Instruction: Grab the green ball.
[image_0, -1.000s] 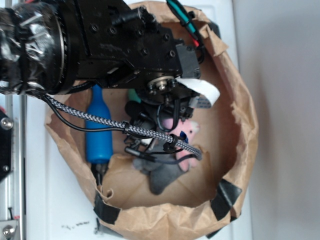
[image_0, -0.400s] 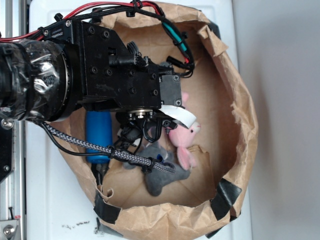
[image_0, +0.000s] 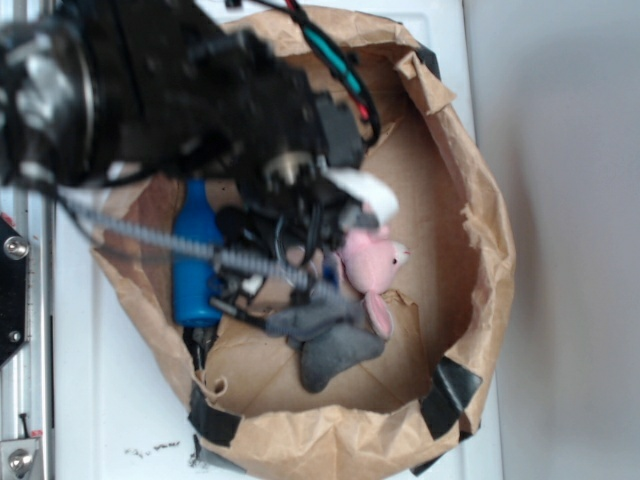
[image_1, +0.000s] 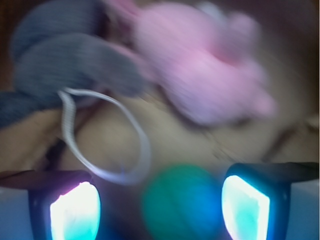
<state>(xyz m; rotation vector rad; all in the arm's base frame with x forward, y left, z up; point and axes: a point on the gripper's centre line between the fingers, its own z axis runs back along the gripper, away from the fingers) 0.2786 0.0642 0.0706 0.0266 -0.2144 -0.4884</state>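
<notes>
Wrist view, badly blurred, shows the green ball (image_1: 181, 202) between the gripper (image_1: 160, 205) fingers (image_1: 75, 210), which stand apart on either side without visibly pressing it. No writing can be read. Beyond lie a pink bunny (image_0: 372, 262) and grey plush (image_0: 330, 345) in the paper bag (image_0: 480, 260). Since the previous frame the arm has shifted left, uncovering more of the bunny.

Crinkled matt brown paper bag (image_0: 470, 250) holds fuzzy cloth plush bunny (image_0: 372, 262), glossy plastic bottle (image_0: 196, 262).
</notes>
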